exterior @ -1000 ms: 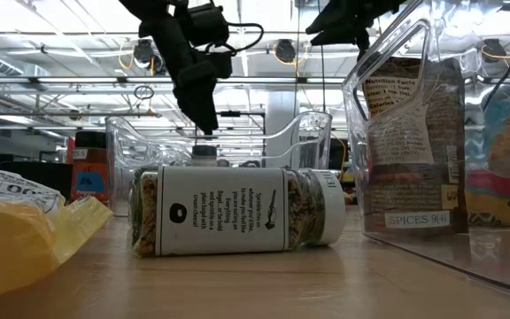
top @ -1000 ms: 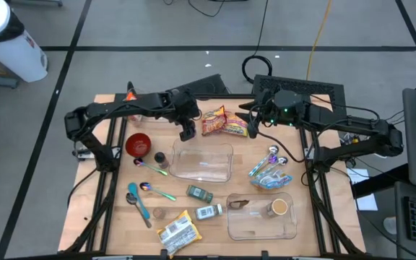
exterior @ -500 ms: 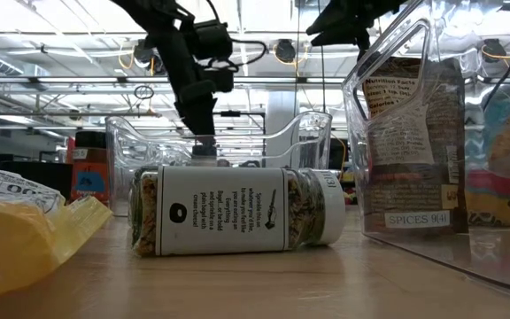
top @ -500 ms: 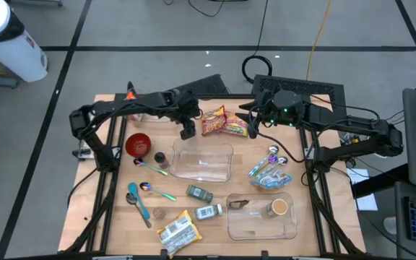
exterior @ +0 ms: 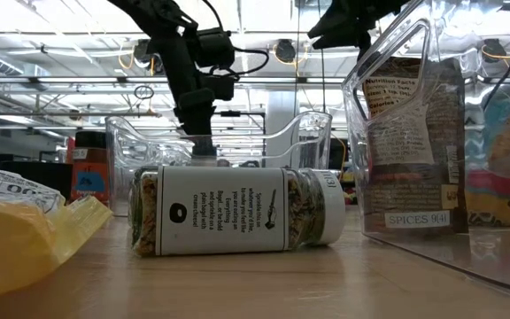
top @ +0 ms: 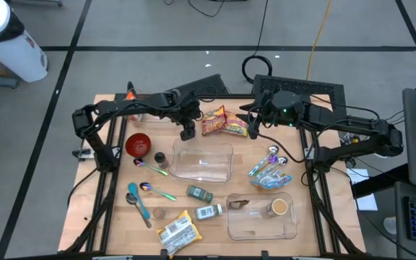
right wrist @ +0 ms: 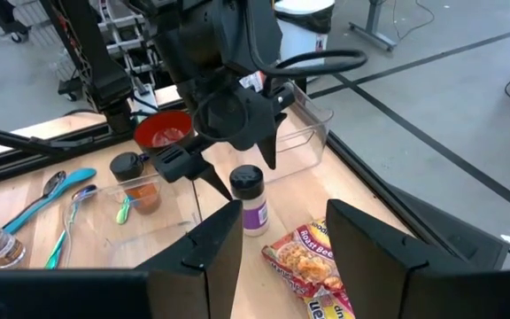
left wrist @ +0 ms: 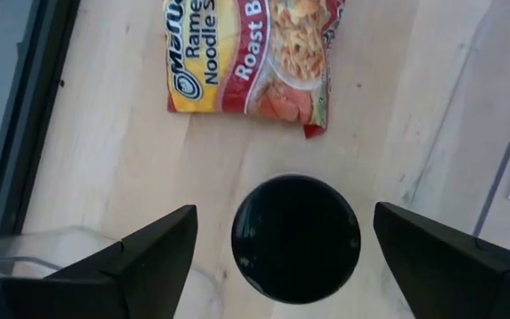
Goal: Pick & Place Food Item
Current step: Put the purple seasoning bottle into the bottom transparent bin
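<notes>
A small spice jar with a black lid [left wrist: 296, 237] and a white-and-purple label [right wrist: 248, 202] stands upright on the wood near the table's far edge, just left of a ramen noodle packet [top: 222, 121]. My left gripper [top: 187, 131] hangs over the jar, pointing steeply down, open. Its fingers [left wrist: 153, 252] stand on either side of the lid with clear gaps and touch nothing. In the low view my left gripper [exterior: 195, 124] shows behind the clear bin. My right gripper [right wrist: 277, 239] waits high at the far right of the packet, open, with nothing between its fingers.
An empty clear bin [top: 202, 162] lies just near of the jar, a red bowl [top: 138, 144] to its left. Spoons [top: 154, 191], two lying spice jars [top: 199, 193], a yellow packet [top: 175, 231], a blue bag [top: 271, 180] and a second clear bin [top: 262, 215] fill the near half.
My left gripper has sunk toward the black-lidded jar, staying open, and its fingers now flank the lid. The jar has not moved.
</notes>
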`<state>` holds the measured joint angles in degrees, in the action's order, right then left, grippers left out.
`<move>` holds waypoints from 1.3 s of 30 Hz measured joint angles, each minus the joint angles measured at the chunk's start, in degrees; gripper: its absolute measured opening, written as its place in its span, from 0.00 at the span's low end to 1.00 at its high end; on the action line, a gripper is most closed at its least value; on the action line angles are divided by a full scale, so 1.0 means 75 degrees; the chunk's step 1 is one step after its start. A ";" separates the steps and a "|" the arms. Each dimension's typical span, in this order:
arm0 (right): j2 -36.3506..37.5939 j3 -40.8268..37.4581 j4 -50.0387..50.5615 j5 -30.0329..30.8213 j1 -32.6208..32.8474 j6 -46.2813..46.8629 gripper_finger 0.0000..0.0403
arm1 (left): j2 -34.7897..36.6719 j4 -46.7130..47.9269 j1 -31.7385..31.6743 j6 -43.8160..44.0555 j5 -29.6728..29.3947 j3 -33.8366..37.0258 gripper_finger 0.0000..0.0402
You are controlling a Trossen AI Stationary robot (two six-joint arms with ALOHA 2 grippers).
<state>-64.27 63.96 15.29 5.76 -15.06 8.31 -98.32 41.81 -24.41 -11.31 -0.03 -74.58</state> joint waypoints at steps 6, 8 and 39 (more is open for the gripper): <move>0.0000 0.0000 0.0003 0.0000 0.0000 -0.0002 0.39 | 0.0000 0.0008 -0.0002 0.0087 -0.0008 0.0020 0.75; 0.0000 0.0000 0.0003 0.0000 0.0000 0.0000 0.39 | 0.0000 0.0008 -0.0008 0.0122 -0.0050 0.0023 0.71; 0.0000 0.0000 0.0006 -0.0003 0.0004 -0.0002 0.39 | 0.0003 0.1754 0.0012 0.0141 0.0064 -0.1731 0.51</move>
<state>-64.27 63.96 15.33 5.74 -15.03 8.29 -98.30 54.97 -24.32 -10.25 0.45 -87.56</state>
